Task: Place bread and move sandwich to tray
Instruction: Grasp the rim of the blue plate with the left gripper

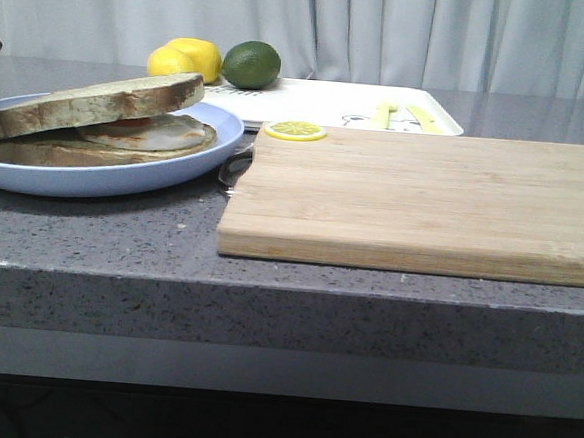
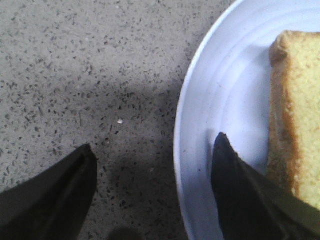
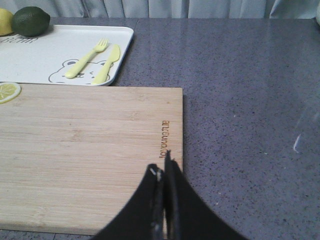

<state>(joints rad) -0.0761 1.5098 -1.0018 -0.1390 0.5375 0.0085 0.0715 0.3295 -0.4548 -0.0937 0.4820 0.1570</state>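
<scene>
Cutting board (image 1: 424, 198) lies nearest, bare but for a lemon slice; left of it the sandwich (image 1: 103, 121) sits on its blue plate (image 1: 104, 178), left end effector (image 2: 152, 165) spread wide astride the rim, seemingly to grip it, while the right end effector (image 3: 164, 172) is pinched empty and the tray (image 1: 330, 103) waits far behind.

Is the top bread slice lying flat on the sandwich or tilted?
Tilted. In the front view the bread slopes up toward the tray, leaving the fried egg exposed beneath.

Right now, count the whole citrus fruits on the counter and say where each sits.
2. Two yellow lemons sit side by side behind the blue plate, at the white tray's far left corner. More may be hidden behind the sandwich.
</scene>
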